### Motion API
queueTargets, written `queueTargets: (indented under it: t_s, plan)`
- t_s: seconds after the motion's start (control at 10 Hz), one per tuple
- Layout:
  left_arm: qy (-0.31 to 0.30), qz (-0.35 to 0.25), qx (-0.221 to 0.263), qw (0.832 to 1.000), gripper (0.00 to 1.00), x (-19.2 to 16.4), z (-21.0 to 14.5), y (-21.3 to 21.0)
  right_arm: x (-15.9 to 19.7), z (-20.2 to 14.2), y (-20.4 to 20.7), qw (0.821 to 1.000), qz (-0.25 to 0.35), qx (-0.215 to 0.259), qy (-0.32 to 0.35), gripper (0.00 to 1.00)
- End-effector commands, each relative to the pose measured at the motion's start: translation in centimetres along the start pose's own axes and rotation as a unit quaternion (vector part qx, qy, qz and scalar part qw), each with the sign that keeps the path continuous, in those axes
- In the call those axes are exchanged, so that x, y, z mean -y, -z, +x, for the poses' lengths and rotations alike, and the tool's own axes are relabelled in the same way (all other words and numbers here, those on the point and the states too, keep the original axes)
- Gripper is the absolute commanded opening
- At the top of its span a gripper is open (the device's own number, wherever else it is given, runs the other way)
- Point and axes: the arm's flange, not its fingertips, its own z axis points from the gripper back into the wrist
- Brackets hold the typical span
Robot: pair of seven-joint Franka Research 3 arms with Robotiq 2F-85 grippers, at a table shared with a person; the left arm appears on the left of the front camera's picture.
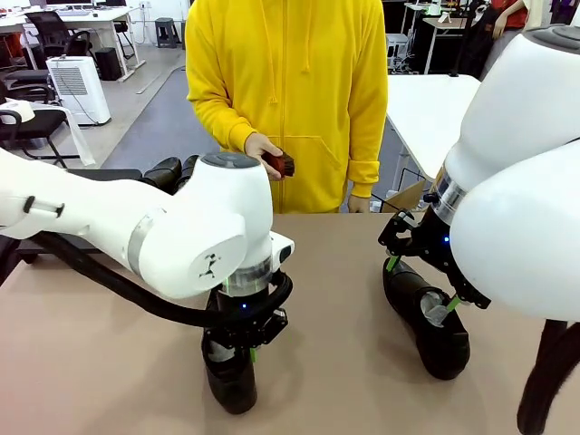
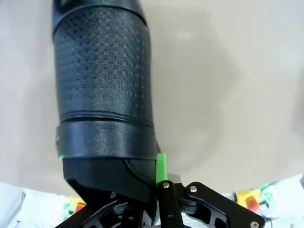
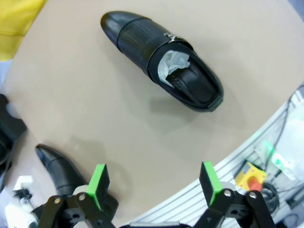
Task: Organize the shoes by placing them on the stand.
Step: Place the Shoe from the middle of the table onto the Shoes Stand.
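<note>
Tan table [image 1: 344, 362], two black shoes on it. The first shoe [image 1: 231, 385] lay at lower centre-left of the front view, straight under the left gripper [image 1: 237, 353]. That gripper was clamped tight on the shoe's rear rim. In the left wrist view one green pad [image 2: 161, 167] pressed the outside of the collar at lower centre, and the perforated upper ran up the frame toward the toe; the other finger was hidden by the shoe. The second shoe [image 3: 161, 61] lay at upper centre of the right wrist view, toe pointing upper left, with white crumpled paper [image 3: 173, 64] in its opening. The right gripper [image 3: 154, 184] hung above the table with jaws spread wide and nothing between them, apart from that shoe. A person [image 1: 290, 82] in a yellow hoodie stood at the far edge, one hand [image 1: 261, 149] holding a small reddish-brown object [image 1: 281, 165].
</note>
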Motion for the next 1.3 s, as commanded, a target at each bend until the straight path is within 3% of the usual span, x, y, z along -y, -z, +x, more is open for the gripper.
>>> queueTargets:
  t_s: [0.0, 0.1, 0.2, 0.4, 0.6, 0.7, 0.8, 1.1, 1.2]
  plan:
    - [0.036, -0.077, 0.008, 0.996, 0.0, -3.2, -0.7, -6.8, -0.3, 0.2, -0.1, 1.0, 0.005, -0.006, -0.009, 1.0]
    - [0.056, -0.094, 0.029, 0.994, 0.0, -5.0, -0.9, -10.5, -0.3, 0.2, -0.1, 1.0, 0.005, -0.006, -0.009, 1.0]
    - [0.097, -0.1, 0.015, 0.99, 0.0, -6.7, -0.5, -13.4, -0.3, 0.2, -0.1, 1.0, 0.005, -0.006, -0.009, 1.0]
    - [0.136, -0.092, 0.111, 0.98, 0.0, -11.1, 1.5, -19.4, -0.3, 0.2, -0.1, 1.0, 0.005, -0.006, -0.009, 1.0]
    - [0.106, -0.03, 0.234, 0.966, 0.0, -17.3, 6.1, -24.2, -0.3, 0.2, -0.1, 1.0, 0.005, -0.006, -0.009, 1.0]
    - [0.089, 0.004, 0.267, 0.96, 0.0, -20.1, 7.8, -25.8, -0.3, 0.2, -0.1, 1.0, 0.005, -0.006, -0.009, 1.0]
    - [0.08, 0.027, 0.245, 0.966, 0.0, -22.3, 9.3, -26.4, -0.3, 0.2, -0.1, 1.0, 0.005, -0.006, -0.009, 1.0]
    - [0.05, -0.006, 0.207, 0.977, 0.0, -25.9, 11.9, -25.2, -0.3, 0.2, -0.1, 1.0, 0.005, -0.006, -0.009, 1.0]
    - [0.015, 0.0, 0.183, 0.983, 0.0, -27.4, 12.9, -24.3, -0.3, 0.2, -0.1, 1.0, 0.005, -0.006, -0.009, 1.0]
